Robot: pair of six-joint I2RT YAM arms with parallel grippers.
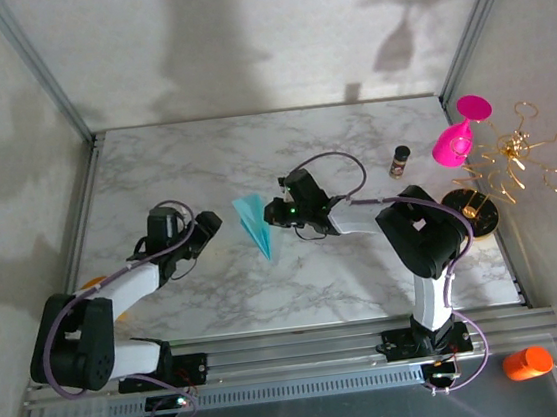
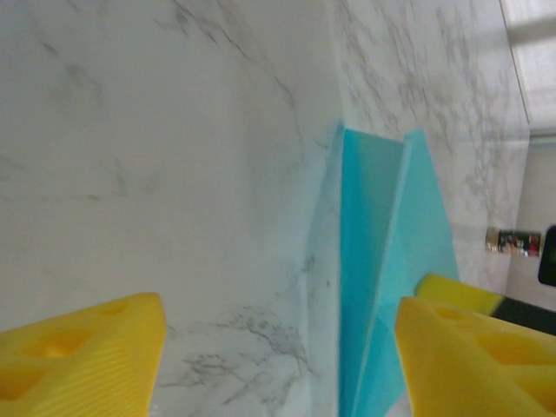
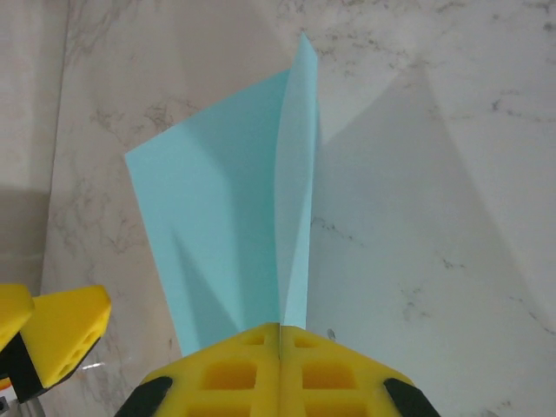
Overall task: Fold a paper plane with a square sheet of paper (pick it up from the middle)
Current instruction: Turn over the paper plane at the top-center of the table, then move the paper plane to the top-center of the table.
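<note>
The folded teal-blue paper plane [image 1: 255, 226] is held up over the marble table [image 1: 366, 269], nose toward the near side. My right gripper [image 1: 277, 212] is shut on its centre ridge from the right. In the right wrist view the pads [image 3: 252, 373] meet on the fold, and the paper plane [image 3: 226, 200] fans out ahead. My left gripper [image 1: 207, 227] is just left of the plane with its jaws apart. In the left wrist view the paper plane [image 2: 378, 261] rises close to the right finger [image 2: 473, 356], and the gripper [image 2: 278, 365] holds nothing.
A pink goblet [image 1: 461, 132], a small dark bottle [image 1: 399, 162] and a gold wire stand [image 1: 514, 156] on a black base sit at the right edge. An orange object [image 1: 528, 362] lies beyond the near rail. Metal frame posts border the table.
</note>
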